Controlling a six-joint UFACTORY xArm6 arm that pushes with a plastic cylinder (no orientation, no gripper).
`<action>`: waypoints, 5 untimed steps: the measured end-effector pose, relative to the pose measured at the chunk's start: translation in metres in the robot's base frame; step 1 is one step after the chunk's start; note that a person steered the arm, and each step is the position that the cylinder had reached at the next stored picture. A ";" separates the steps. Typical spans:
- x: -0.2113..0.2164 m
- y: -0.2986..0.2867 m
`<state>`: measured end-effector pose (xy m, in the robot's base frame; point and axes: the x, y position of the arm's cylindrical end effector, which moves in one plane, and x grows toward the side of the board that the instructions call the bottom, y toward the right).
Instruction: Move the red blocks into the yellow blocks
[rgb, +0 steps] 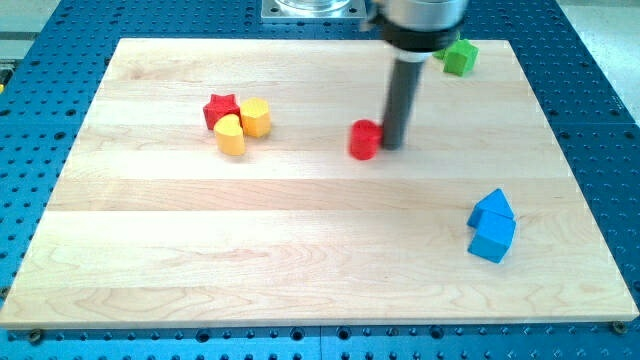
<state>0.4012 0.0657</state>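
A red star block (220, 108) sits at the view's upper left, touching two yellow blocks: a yellow hexagon-like block (256, 117) to its right and a rounded yellow block (231, 136) below it. A red cylinder block (365, 140) stands near the board's middle, well to the right of the yellow blocks. My tip (392, 144) is down at the cylinder's right side, touching it or very close to it.
A green block (460, 56) lies at the view's top right near the board's edge. Two blue blocks (492, 226) sit together at the right, below middle. The wooden board (300, 250) lies on a blue perforated table.
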 end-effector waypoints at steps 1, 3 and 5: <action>0.001 -0.030; 0.008 -0.088; -0.022 -0.058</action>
<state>0.3793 0.0077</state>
